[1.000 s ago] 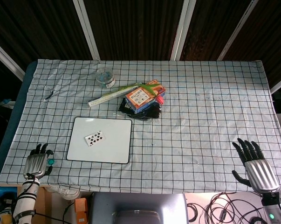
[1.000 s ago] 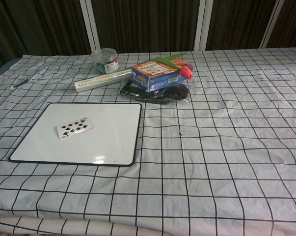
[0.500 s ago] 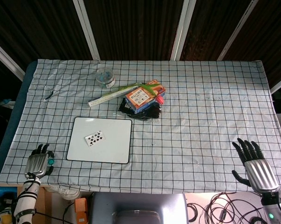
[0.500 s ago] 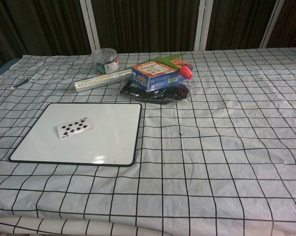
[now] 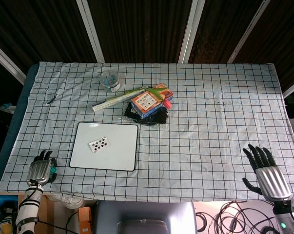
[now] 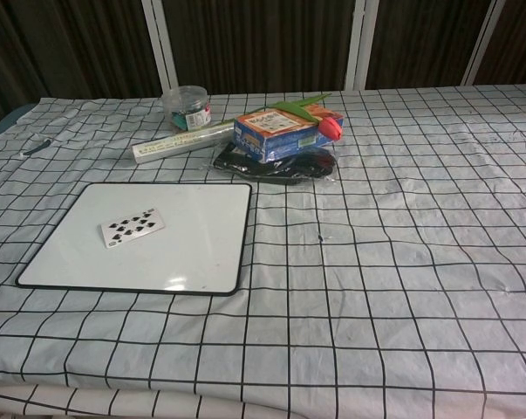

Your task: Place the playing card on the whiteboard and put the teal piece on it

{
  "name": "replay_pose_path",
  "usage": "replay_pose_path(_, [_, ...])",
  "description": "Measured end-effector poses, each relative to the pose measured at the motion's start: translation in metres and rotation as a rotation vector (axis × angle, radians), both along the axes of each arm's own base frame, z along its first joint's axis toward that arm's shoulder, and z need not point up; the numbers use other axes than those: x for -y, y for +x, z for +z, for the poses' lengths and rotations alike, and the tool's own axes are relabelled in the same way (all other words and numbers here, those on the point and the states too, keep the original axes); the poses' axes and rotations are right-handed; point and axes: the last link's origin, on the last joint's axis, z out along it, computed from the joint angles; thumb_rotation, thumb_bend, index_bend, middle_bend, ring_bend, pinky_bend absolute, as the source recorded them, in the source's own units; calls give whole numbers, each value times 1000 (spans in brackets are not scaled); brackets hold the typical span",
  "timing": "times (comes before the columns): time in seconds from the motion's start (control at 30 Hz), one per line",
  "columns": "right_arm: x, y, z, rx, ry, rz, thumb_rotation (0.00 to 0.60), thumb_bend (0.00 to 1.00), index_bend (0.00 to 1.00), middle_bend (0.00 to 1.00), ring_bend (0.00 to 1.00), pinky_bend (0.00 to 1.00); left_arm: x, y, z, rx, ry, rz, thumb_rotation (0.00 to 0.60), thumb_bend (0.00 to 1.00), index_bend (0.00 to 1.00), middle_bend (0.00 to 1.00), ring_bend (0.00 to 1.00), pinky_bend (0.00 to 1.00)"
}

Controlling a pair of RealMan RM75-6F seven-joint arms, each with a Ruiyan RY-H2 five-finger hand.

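With the black-spotted playing card (image 5: 99,144) lying on the white black-framed whiteboard (image 5: 118,155), I'm pinching the small teal piece (image 5: 53,170) in my curled left hand (image 5: 41,171) at the near-left edge, next carrying it onto that card.

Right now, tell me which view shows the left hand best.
The head view. The left hand shows there at the table's near left corner, beside the whiteboard, with a bit of teal at its fingers. The chest view does not show it at all.

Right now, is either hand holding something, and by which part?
The left hand seems to hold the teal piece against its fingers; the exact hold cannot be told. The right hand holds nothing.
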Motion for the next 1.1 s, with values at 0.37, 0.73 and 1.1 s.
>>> replay_pose_path(0.37, [0, 0, 0, 0, 1, 1, 600, 192, 0, 0, 0, 32, -1, -1, 4, -3, 15, 5, 600, 331, 547, 132, 28, 168])
replay_pose_path(0.73, [1, 1, -3, -3, 6, 3, 600, 192, 0, 0, 0, 33, -14, 13, 13, 9, 37, -33, 600, 332, 564, 138, 31, 169])
replay_pose_path(1.1, [4, 1, -3, -1, 8, -4, 600, 191, 0, 0, 0, 35, -64, 68, 12, 75, 58, -136, 600, 331, 579, 149, 39, 178])
